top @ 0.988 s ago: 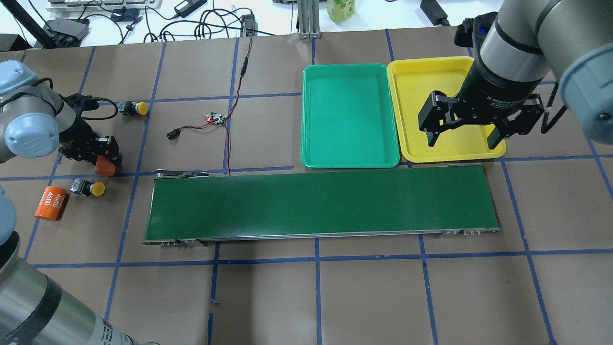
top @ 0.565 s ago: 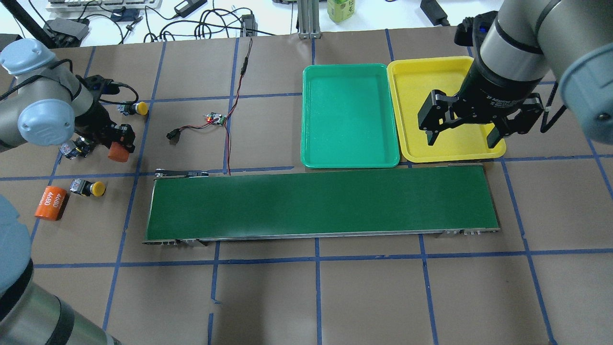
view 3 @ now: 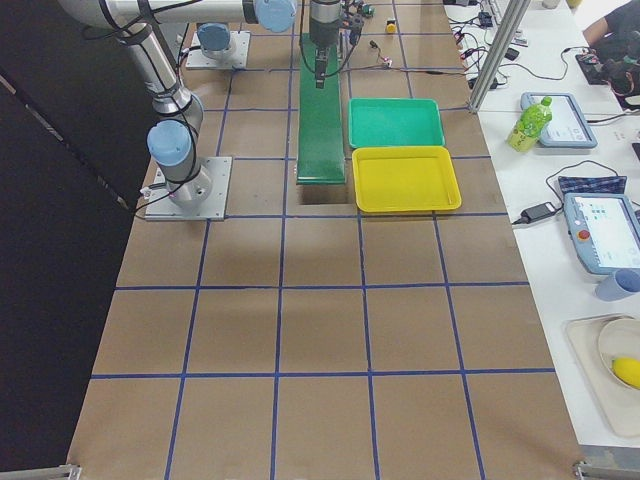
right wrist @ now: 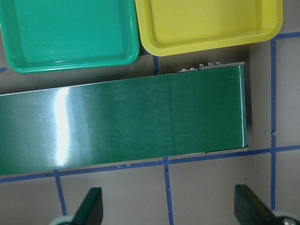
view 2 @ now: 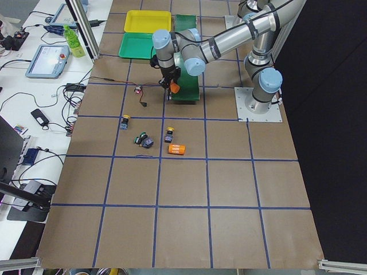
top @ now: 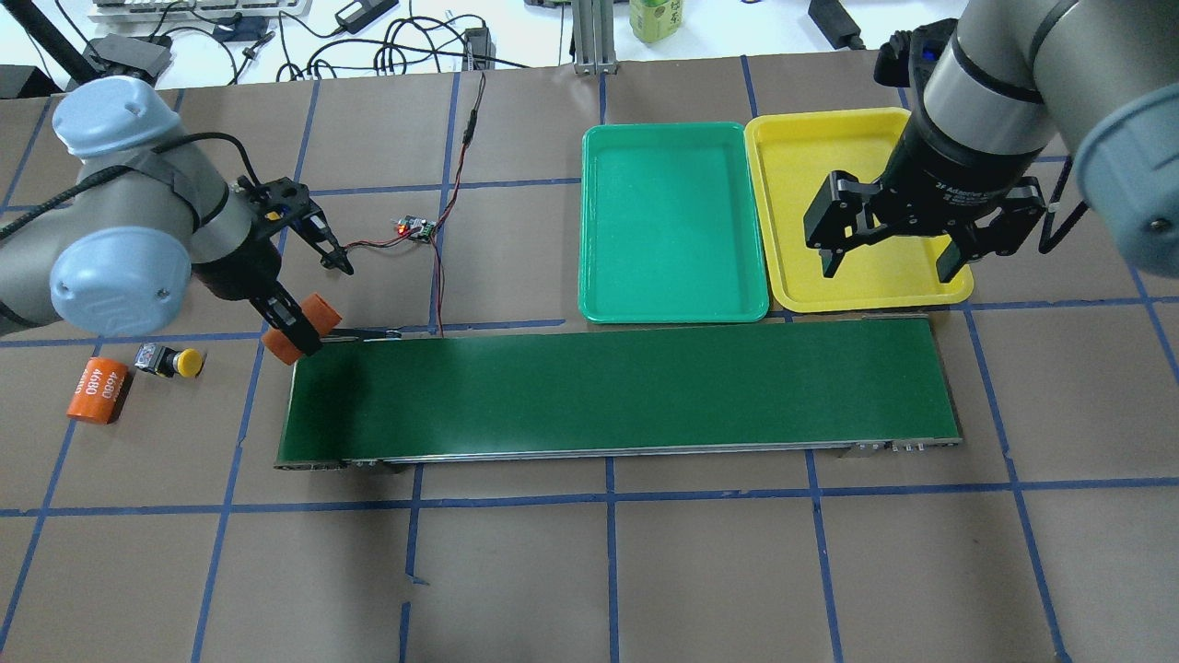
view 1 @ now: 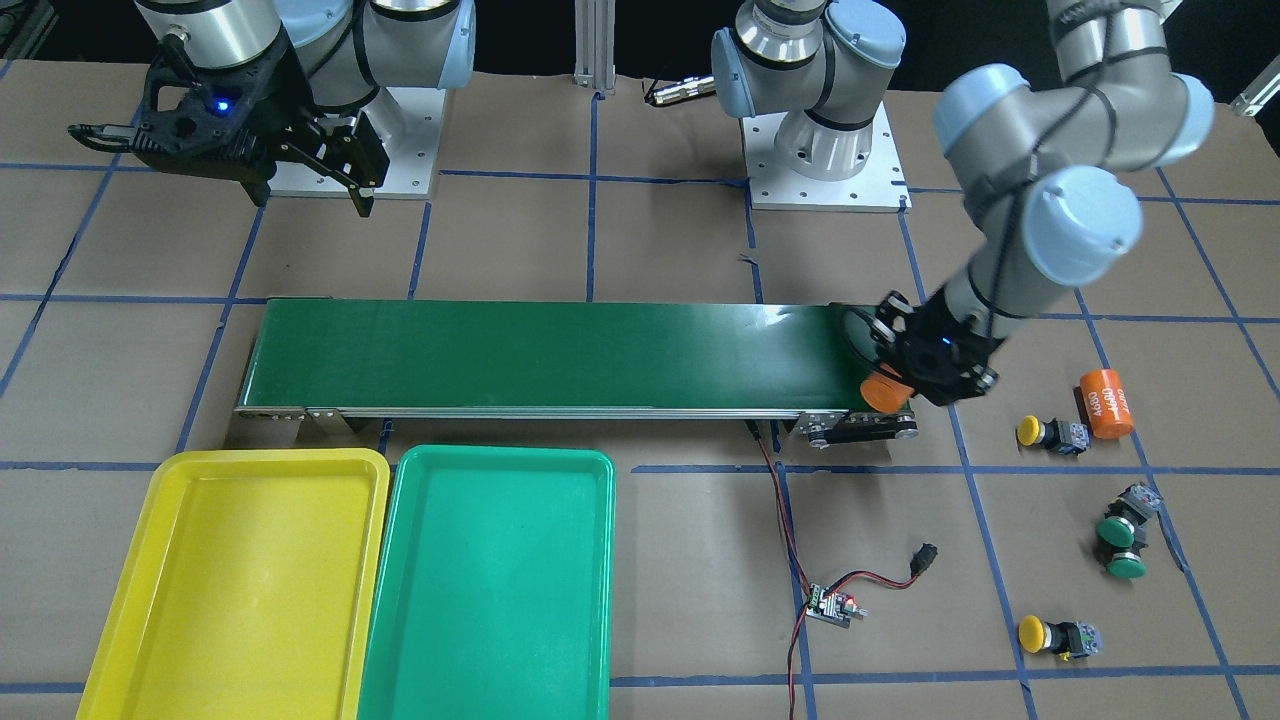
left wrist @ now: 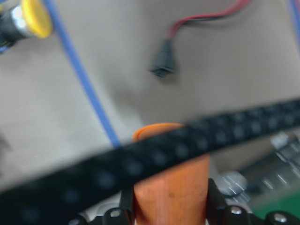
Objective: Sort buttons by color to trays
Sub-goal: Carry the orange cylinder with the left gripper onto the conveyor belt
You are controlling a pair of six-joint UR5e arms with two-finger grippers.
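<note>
1. Trays. The yellow tray (view 1: 240,590) and green tray (view 1: 490,590) sit side by side next to one end of the conveyor belt (view 1: 550,350). Neither holds a button.
2. Buttons. All four rest on the table beyond the belt's other end.
   - The near yellow button (view 1: 1055,636) and far yellow button (view 1: 1045,433) lie on their sides. Each long axis runs parallel to the belt, cap pointing toward it.
   - The first green button (view 1: 1127,567) and second green button (view 1: 1114,529) lie close together; their axes cannot be read.
   - A printed orange cylinder (view 1: 1107,403) lies beside the far yellow button.
3. Left gripper (top: 297,330). Its jaws are clamped on an orange cylinder (view 1: 878,391), not a button, above the belt's end. It is probably about to load it onto the belt.
4. Right gripper (top: 887,267). It hovers with jaws spread near the trays, probably to take arriving items.
</note>
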